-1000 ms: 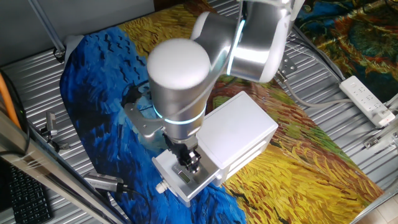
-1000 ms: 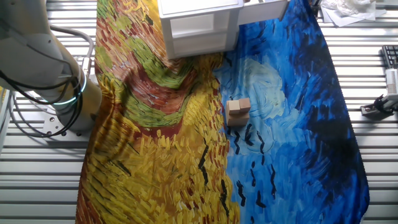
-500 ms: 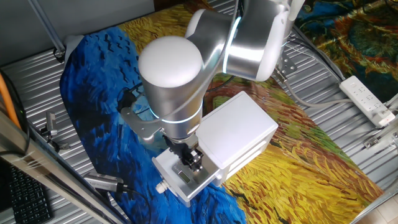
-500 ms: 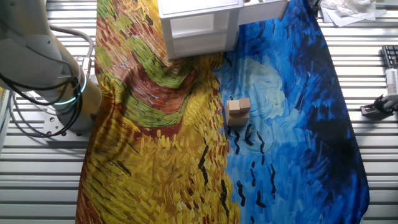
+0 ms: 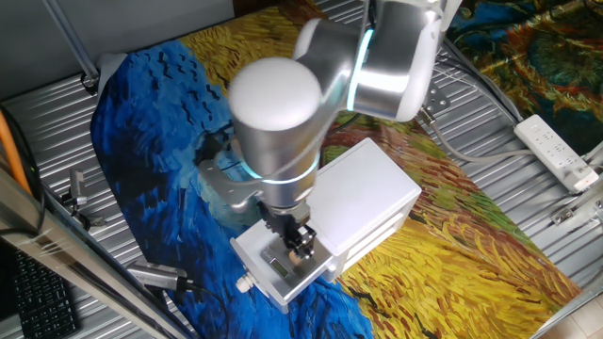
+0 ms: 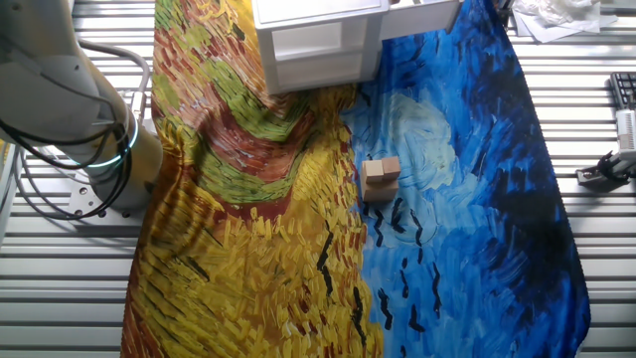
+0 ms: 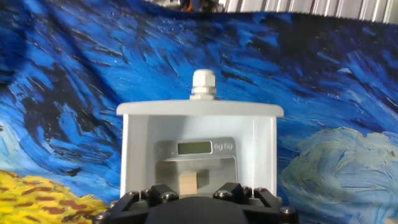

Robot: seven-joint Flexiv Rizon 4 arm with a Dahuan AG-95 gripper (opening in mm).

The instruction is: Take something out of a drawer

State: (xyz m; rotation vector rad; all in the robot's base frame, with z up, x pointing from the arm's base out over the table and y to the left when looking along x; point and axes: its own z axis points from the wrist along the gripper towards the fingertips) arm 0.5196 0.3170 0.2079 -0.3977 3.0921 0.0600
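The white cabinet [image 5: 363, 198] stands on the painted cloth with its drawer [image 5: 267, 275] pulled open; the round knob [image 5: 244, 281] faces front-left. In the hand view the drawer's front rim [image 7: 199, 110] and knob [image 7: 203, 84] lie ahead. Inside the drawer are a small grey device with a display [image 7: 194, 148] and a small wooden block [image 7: 188, 182]. My gripper [image 5: 301, 245] reaches down into the drawer, its fingers open near the tan block [image 5: 297, 251]. The fingertips show at the bottom of the hand view. The cabinet also shows at the top edge of the other fixed view [image 6: 318, 30].
A small stack of wooden blocks [image 6: 381, 172] sits on the blue part of the cloth. The robot base [image 6: 89, 139] stands at the cloth's left edge. A white power strip [image 5: 556, 149] lies at the right, a keyboard [image 5: 38, 301] at the lower left.
The arm's elbow swung left, then right. The gripper shifted slightly right inside the drawer, and the tan block now shows at its fingers.
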